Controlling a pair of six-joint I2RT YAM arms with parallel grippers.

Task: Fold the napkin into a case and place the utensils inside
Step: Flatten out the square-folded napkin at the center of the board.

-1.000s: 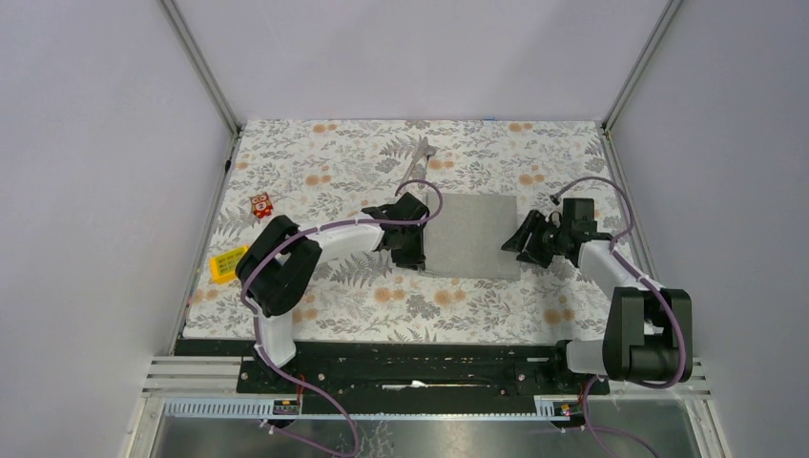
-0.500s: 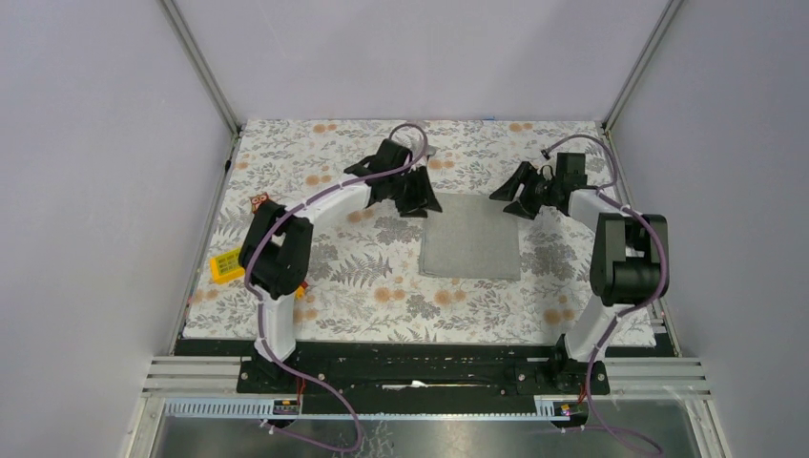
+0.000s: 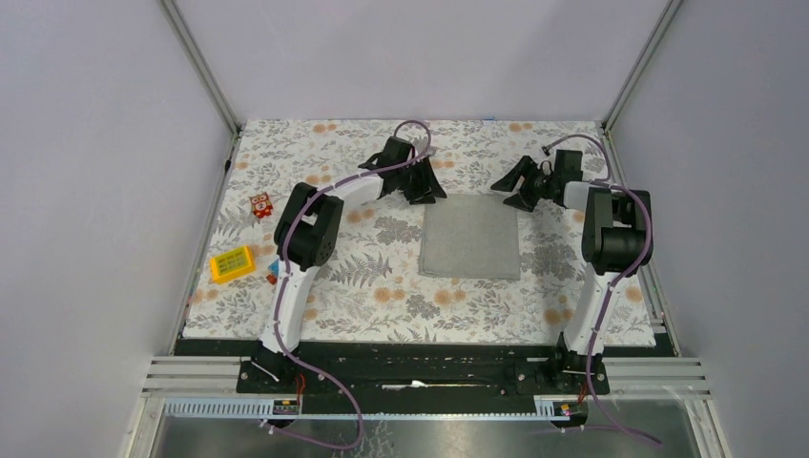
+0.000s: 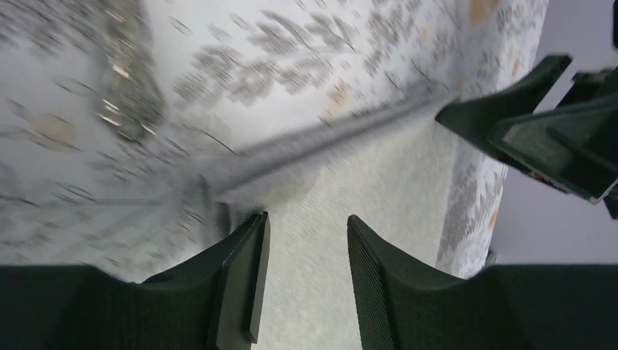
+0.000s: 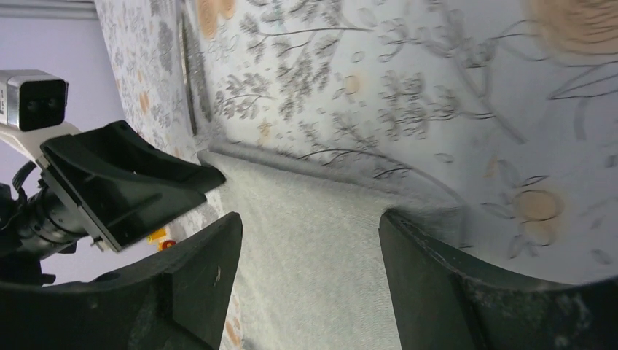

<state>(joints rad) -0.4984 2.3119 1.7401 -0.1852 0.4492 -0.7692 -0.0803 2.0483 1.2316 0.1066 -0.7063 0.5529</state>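
From above, the napkin (image 3: pixel 471 238) is a plain grey cloth. It lies flat and smooth on the flowery tablecloth (image 3: pixel 315 162) that covers the worktop. It looks almost square, with no fold that I can see.

The left arm reaches far out, bent at the elbow. The left claw (image 3: pixel 420 186) sits right at the napkin's far left corner. The right arm stands tall and bends over. The right claw (image 3: pixel 515 186) is at the napkin's far right corner and points toward the napkin. Well off to the left of the napkin lie a red toy block (image 3: pixel 261 204) and a yellow toy block (image 3: pixel 233 262).

In the left wrist view, the napkin (image 4: pixel 364 189) looks soft and a bit fuzzy. Its far edge runs slanted across the picture. The left claw (image 4: pixel 306 226) hangs over the corner. Its two fingers stand a little way apart and hold nothing. Past the napkin's far edge, the utensils (image 4: pixel 120 80) show only as a blurry shiny shape. The other claw is at the napkin's right side.

In the right wrist view, the napkin (image 5: pixel 313 240) fills the space between the fingers. Its corner is just by one finger. The right claw (image 5: pixel 310 226) is spread wide and holds nothing. The left claw is across the napkin's far edge.
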